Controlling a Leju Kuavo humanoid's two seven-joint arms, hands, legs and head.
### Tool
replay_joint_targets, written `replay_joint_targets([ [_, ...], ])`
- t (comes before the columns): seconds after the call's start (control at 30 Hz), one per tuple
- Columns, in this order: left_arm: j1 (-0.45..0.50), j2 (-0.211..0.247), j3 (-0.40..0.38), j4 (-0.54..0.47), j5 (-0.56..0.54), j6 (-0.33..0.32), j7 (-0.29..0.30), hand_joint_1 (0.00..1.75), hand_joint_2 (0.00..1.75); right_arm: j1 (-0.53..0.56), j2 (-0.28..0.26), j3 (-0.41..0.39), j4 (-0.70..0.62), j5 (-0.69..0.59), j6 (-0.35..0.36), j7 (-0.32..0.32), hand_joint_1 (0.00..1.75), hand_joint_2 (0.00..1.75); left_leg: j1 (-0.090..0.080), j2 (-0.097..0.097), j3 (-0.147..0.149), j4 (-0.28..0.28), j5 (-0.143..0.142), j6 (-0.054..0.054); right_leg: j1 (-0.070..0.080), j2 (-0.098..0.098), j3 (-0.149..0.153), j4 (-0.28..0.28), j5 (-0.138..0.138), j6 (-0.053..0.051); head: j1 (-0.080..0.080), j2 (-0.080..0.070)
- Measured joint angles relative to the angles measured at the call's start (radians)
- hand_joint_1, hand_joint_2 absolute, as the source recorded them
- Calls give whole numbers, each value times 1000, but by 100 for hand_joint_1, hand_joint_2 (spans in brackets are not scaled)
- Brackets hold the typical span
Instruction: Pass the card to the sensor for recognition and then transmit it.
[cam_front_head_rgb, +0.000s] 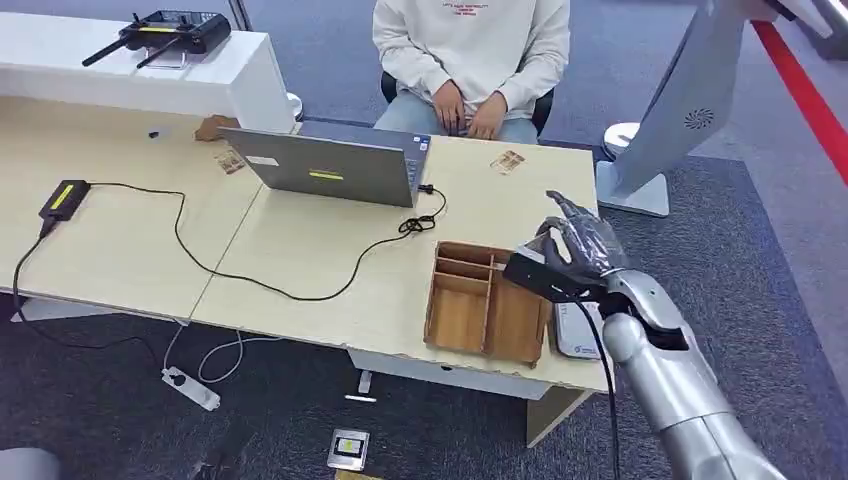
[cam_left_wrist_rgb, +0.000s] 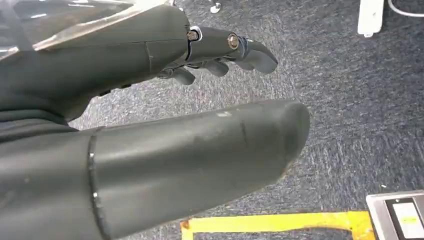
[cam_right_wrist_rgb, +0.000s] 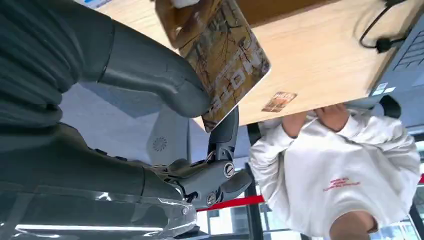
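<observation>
Now the right hand (cam_right_wrist_rgb: 165, 100) is pinching the card (cam_right_wrist_rgb: 225, 60) above the tray (cam_front_head_rgb: 487, 300); the left hand (cam_left_wrist_rgb: 150, 125) is hanging open. Next, probably, presenting it to the sensor (cam_front_head_rgb: 580, 335) beside the tray.

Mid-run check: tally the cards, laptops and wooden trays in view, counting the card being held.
Cards: 3, the held card in the right hand, plus two loose cards on the desk
Laptop: 1
Wooden tray: 1
Total: 5
</observation>
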Motion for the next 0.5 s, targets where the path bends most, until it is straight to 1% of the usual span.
replay_joint_targets([
  [0.07,1,-11,9,0,-1,6,-6,0,0,0,-6,-4,0,-4,-6,0,175,175,0,0,0,0,0,0,0,0,0,0,0,0,0,0],
  [0.13,0,-19,13,4,-7,9,-27,0,0,0,-12,-10,-10,-21,-18,-8,175,175,0,0,0,0,0,0,0,0,0,0,0,0,0,0],
  [0.2,0,-26,16,10,-14,20,-40,0,0,-3,-21,-22,-46,-47,-19,-18,175,175,0,0,0,0,0,0,-1,0,0,0,0,0,0,0],
  [0.27,0,-33,22,17,-22,28,-50,0,0,-19,-31,-41,-100,-62,13,-16,175,175,0,0,0,0,0,0,-1,0,0,0,0,0,0,0],
  [0.4,0,-42,29,28,-35,29,-57,0,0,-91,-50,-82,-194,-81,72,-3,175,175,1,0,0,0,0,0,-1,0,0,0,0,0,0,0],
  [0.5,-1,-48,34,37,-41,29,-57,0,0,-121,-60,-107,-246,-84,78,-2,175,175,1,0,0,0,0,0,0,0,0,0,0,0,0,0],
])
